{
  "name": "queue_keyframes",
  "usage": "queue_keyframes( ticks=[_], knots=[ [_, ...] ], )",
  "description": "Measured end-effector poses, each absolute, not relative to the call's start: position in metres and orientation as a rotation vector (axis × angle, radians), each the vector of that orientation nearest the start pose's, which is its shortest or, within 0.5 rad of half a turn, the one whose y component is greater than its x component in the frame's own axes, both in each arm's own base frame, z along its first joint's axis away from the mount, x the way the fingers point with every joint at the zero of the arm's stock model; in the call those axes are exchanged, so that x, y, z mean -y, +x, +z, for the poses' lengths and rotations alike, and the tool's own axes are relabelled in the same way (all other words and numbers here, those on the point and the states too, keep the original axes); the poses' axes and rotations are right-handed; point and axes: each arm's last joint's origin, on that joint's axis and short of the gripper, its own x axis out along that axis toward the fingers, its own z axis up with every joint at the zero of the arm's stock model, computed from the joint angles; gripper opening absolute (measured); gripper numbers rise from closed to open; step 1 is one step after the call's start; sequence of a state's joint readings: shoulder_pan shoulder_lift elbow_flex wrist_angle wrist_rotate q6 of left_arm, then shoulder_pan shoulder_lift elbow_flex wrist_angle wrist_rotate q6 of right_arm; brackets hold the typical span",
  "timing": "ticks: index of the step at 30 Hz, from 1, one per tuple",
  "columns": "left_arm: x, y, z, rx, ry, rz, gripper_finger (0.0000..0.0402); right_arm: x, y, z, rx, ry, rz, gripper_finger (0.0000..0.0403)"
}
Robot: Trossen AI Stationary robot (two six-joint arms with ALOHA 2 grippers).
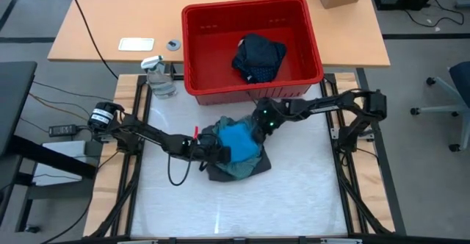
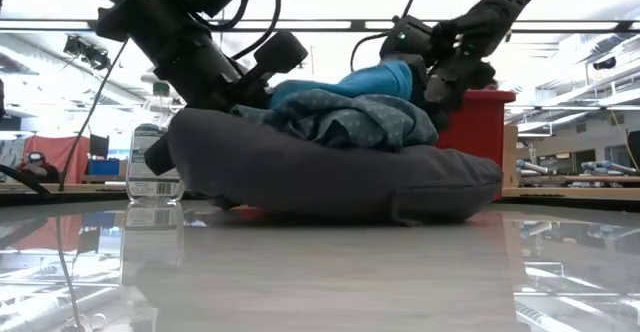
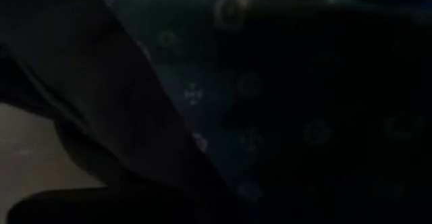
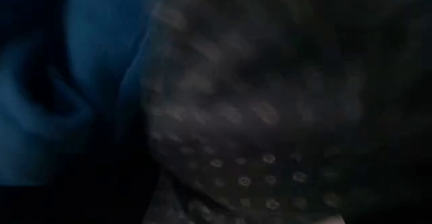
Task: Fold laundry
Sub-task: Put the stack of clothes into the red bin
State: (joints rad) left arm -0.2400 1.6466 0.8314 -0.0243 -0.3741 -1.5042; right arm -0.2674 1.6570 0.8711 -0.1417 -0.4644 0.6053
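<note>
A pile of laundry lies mid-table. At the bottom is the dark grey piece (image 1: 219,172) (image 2: 330,177). The teal-green patterned shirt (image 1: 239,167) (image 2: 350,120) is crumpled on it, and the small bright blue piece (image 1: 239,140) (image 2: 385,77) lies on top. My left gripper (image 1: 213,151) (image 2: 262,67) is buried in the pile's left side. My right gripper (image 1: 261,128) (image 2: 440,67) is at its far right side. Both wrist views are filled with close, dark cloth: teal shirt (image 3: 270,116), and blue piece (image 4: 81,82) beside patterned cloth. The navy dotted piece (image 1: 258,59) lies in the red bin. No whitish piece shows.
The red bin (image 1: 194,53) (image 2: 480,122) stands at the table's far edge, just behind the pile. A clear spray bottle (image 1: 160,79) (image 2: 150,162) stands at the far left corner. Bare white tabletop (image 1: 235,207) stretches toward the near edge and to both sides of the pile.
</note>
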Motion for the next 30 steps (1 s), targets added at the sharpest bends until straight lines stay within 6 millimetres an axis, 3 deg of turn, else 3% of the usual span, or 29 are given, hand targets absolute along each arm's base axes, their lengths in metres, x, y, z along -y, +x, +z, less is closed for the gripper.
queue_keyframes(
  ticks=[3,6,12,20,27,30],
  knots=[
    [0.064,0.307,0.157,-0.553,-1.140,0.688,0.0088,0.073,0.293,0.172,-0.942,0.853,-0.241,0.0392],
    [0.064,0.306,0.157,-0.563,-1.116,0.684,0.0089,0.072,0.280,0.174,-0.976,0.830,-0.333,0.0380],
    [0.064,0.306,0.153,-0.591,-1.058,0.678,0.0089,0.058,0.268,0.137,-0.879,1.019,-0.349,0.0357],
    [0.066,0.313,0.133,-0.633,-1.029,0.667,0.0089,0.040,0.281,0.105,-0.695,1.214,-0.311,0.0355],
    [0.064,0.339,0.111,-0.506,-1.095,0.541,0.0089,0.024,0.302,0.102,-0.695,1.225,-0.256,0.0341],
    [0.063,0.343,0.106,-0.485,-1.104,0.520,0.0089,0.022,0.304,0.104,-0.686,1.238,-0.243,0.0304]
  ],
)
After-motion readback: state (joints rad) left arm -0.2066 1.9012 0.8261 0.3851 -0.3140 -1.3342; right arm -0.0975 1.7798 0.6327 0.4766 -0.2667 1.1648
